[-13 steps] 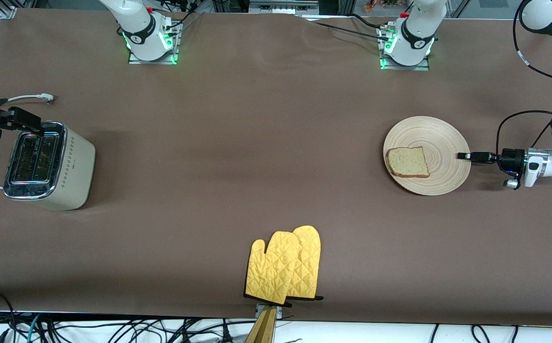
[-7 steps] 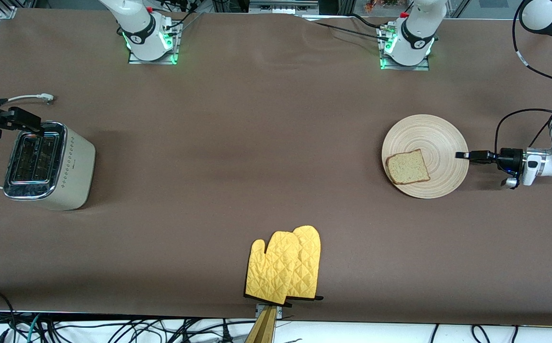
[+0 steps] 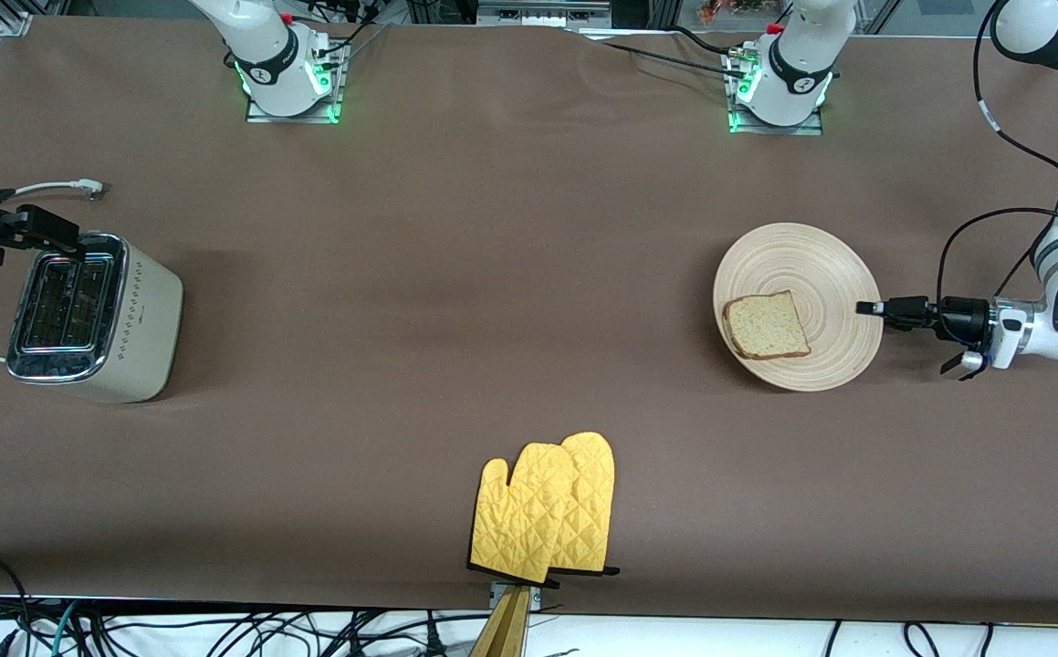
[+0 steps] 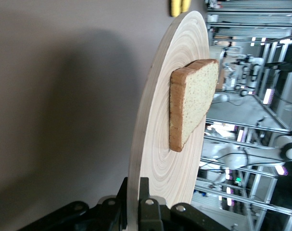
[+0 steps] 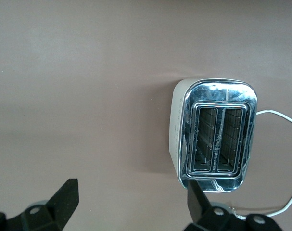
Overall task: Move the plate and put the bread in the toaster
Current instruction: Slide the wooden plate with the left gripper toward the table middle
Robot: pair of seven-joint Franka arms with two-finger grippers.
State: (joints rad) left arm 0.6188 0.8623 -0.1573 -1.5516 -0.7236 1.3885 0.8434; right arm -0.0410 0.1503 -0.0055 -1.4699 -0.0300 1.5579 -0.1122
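Note:
The pale wooden plate [image 3: 811,265] is near the left arm's end of the table, with the bread [image 3: 766,326] lying on it. My left gripper [image 3: 868,308] is shut on the plate's rim at the side toward the left arm's end. In the left wrist view the rim [image 4: 136,192] sits between the fingers, and the plate [image 4: 160,144] carries the bread [image 4: 191,106]. The cream toaster [image 3: 90,315] stands at the right arm's end, both slots empty. My right gripper [image 3: 31,228] hangs open and empty above the toaster's edge. The right wrist view shows the toaster [image 5: 215,134] and the gripper [image 5: 131,202].
A pair of yellow oven mitts [image 3: 547,511] lies at the table's front edge, midway along it. The toaster's white cord [image 3: 45,187] trails from the toaster toward the robots' bases. Brown tabletop stretches between the toaster and the plate.
My left gripper has moved the plate with the bread a little toward the right arm's end and toward the front camera. The right arm has not moved.

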